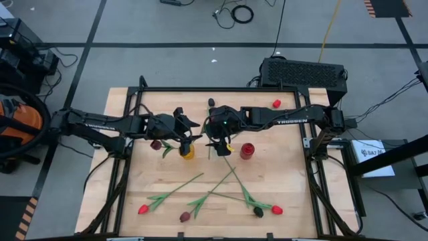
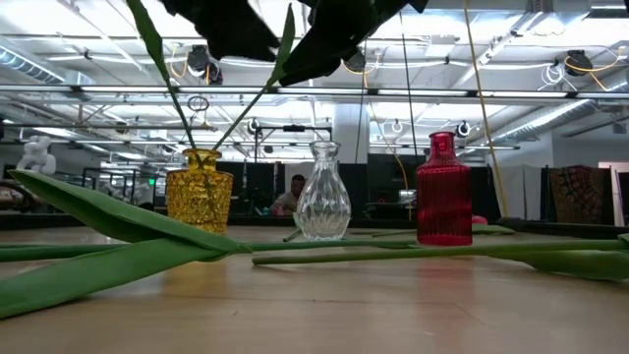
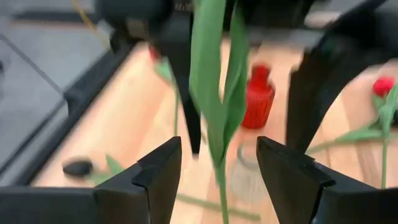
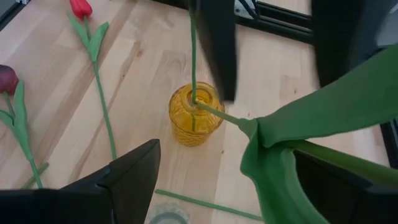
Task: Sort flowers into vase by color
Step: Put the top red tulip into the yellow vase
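Note:
A yellow vase (image 4: 194, 116) (image 1: 188, 151) holds two flowers by their stems; the stems lean out of its mouth (image 2: 201, 152). One has a maroon head (image 1: 156, 144). My left gripper (image 3: 217, 149) is open above the vase, with a leafy stem (image 3: 214, 93) standing between its fingers. My right gripper (image 4: 224, 162) is open right of the vase, and a broad leaf (image 4: 298, 130) of the same flower reaches between its fingers. A clear vase (image 2: 322, 192) and a red vase (image 2: 443, 189) stand to the right. Several more flowers (image 1: 200, 197) lie on the near table. My left gripper has the stem between its open fingers, and no touch shows. My right gripper has the broad leaf lying by one finger (image 4: 336, 180); I cannot tell whether the two touch.
A single red flower head (image 1: 276, 104) lies near the far right corner. A black frame (image 1: 127, 167) runs around the wooden table. Stems and leaves (image 2: 118, 231) cross the near half of the table; the far left part is bare wood.

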You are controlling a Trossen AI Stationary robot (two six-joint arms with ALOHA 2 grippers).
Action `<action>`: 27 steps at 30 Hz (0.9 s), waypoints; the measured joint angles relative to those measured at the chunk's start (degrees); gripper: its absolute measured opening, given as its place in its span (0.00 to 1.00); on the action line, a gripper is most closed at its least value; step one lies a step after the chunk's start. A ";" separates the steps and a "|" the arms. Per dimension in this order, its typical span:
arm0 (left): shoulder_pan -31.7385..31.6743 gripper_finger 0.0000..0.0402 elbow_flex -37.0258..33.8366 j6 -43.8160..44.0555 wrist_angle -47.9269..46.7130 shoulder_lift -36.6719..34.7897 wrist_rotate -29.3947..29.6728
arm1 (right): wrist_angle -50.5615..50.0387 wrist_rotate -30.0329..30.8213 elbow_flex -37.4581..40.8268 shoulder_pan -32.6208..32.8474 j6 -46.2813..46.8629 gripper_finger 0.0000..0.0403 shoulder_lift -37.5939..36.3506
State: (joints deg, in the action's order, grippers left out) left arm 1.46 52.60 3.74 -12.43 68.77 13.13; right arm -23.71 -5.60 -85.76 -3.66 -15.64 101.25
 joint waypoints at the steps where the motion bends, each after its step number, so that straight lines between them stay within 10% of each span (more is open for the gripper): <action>1: -0.15 0.54 -0.57 0.44 -0.02 0.45 -0.02 | 0.10 0.01 0.00 0.02 -0.02 0.78 0.00; 17: -1.46 0.50 -2.93 1.89 1.94 1.99 0.46 | 2.58 -0.01 0.00 0.02 -0.02 0.78 0.00; 27: -1.49 0.08 -2.95 0.03 3.35 1.81 0.52 | 2.29 -0.34 0.00 0.00 3.30 0.78 0.00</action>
State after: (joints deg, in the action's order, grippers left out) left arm -0.03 49.65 3.77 -9.08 70.58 13.65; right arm -21.42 -5.94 -85.76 -3.66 -12.33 101.25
